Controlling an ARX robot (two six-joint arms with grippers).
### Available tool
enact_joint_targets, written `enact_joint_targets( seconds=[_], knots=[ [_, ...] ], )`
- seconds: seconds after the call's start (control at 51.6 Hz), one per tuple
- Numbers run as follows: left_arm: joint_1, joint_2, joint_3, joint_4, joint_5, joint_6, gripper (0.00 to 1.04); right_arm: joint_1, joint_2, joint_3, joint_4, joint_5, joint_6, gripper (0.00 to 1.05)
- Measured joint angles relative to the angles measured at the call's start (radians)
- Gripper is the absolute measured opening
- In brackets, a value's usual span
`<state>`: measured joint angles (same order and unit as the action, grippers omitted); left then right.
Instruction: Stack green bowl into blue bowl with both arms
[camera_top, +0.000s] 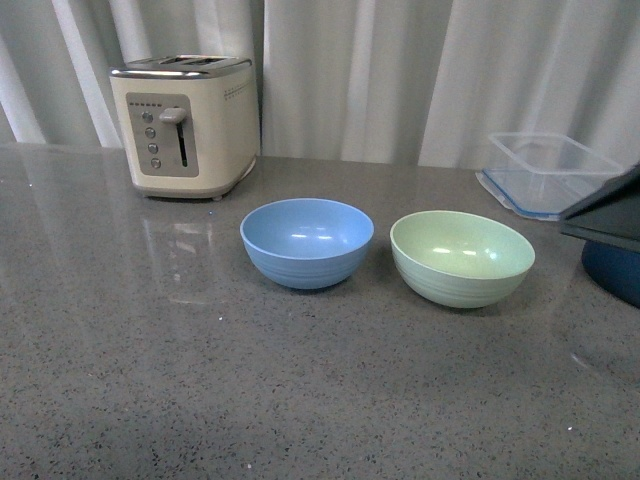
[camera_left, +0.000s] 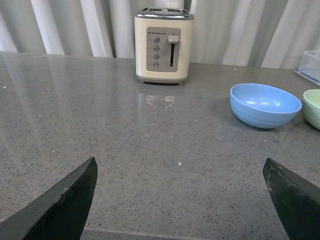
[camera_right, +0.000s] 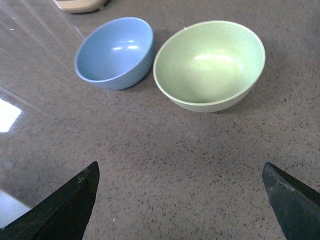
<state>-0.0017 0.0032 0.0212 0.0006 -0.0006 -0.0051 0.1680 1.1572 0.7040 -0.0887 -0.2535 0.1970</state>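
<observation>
We find the green bowl (camera_top: 462, 257) upright on the grey counter (camera_top: 200, 380), just beside the blue bowl (camera_top: 307, 242) and apart from it. Both are empty, so nesting is unobstructed. Our left gripper (camera_left: 179, 162) and right gripper (camera_right: 180, 165) stand spread wide, holding nothing; the right faces the green bowl, well placed, we judge, for pickup

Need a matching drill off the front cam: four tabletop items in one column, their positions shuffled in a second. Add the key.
Items
1. light sky-blue round matte bowl
2. pale mint-green round matte bowl
3. cream two-slot toaster
4. clear rectangular plastic container

Positions (front view)
A. rear right
B. rear left
C. centre, left one of a side-by-side pair
D. right of centre, right one of that pair

Pairs: 1-C, 2-D, 3-B, 4-A
</observation>
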Motion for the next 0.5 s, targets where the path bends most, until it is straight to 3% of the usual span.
enact_joint_targets(
  seconds=[0.194,0.504],
  knots=[
    [0.0,0.0,0.0,0.0,0.0,0.0,0.98,-0.028,0.379,0.264,-0.038,0.085,0.111,0.95],
    [0.0,0.0,0.0,0.0,0.0,0.0,0.98,-0.044,0.61,0.445,-0.061,0.2,0.14,0.95]
  ],
)
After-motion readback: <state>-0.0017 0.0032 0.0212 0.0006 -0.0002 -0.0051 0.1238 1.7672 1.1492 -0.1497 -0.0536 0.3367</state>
